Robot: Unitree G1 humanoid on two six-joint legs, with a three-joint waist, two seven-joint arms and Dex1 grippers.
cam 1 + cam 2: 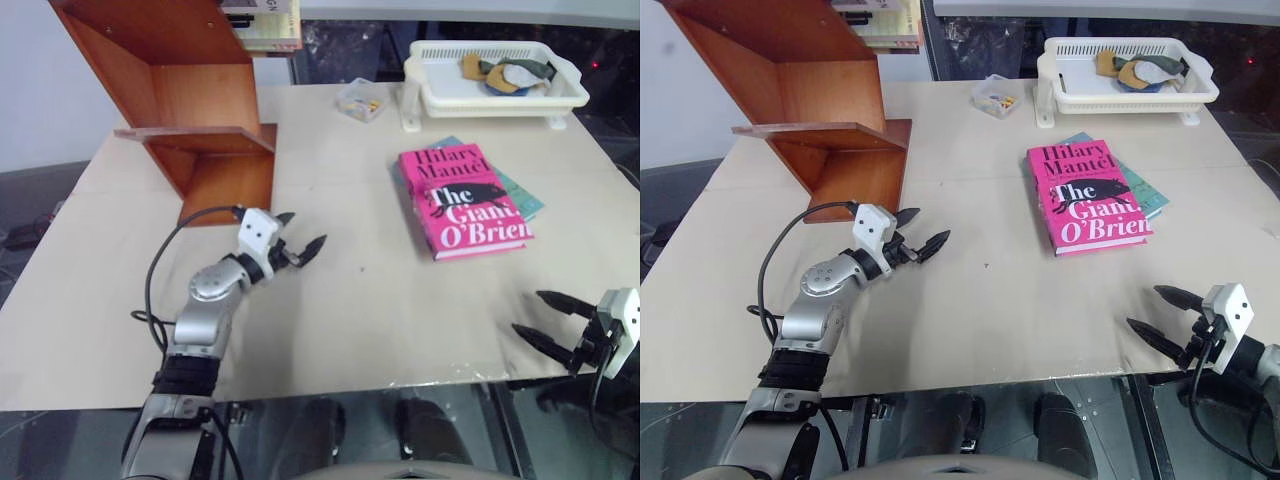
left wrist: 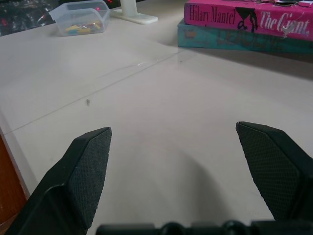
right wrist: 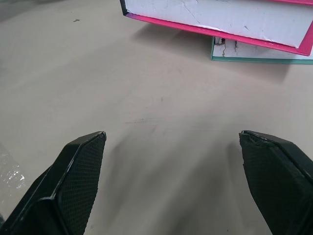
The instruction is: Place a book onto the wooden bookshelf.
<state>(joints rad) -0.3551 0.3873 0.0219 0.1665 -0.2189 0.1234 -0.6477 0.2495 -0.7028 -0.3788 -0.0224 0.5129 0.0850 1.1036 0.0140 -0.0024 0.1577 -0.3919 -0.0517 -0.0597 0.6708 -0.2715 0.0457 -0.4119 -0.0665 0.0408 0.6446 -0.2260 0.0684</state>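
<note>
The book [image 1: 464, 201] is bright pink with black and white lettering and a small black animal, lying on a teal-blue book [image 1: 522, 195]. Beyond the book sits a white basket tray [image 1: 497, 92]. The bookshelf [image 1: 190, 100] is reddish-brown wood; the desk [image 1: 350, 300] pale beige. My hands' fingers [image 2: 90, 169] are black and finely textured.

glossy pink book [image 1: 462, 201], reddish-brown polished wooden bookshelf [image 1: 195, 90], white slatted plastic basket [image 1: 495, 80], matt beige table [image 1: 360, 330]
</note>
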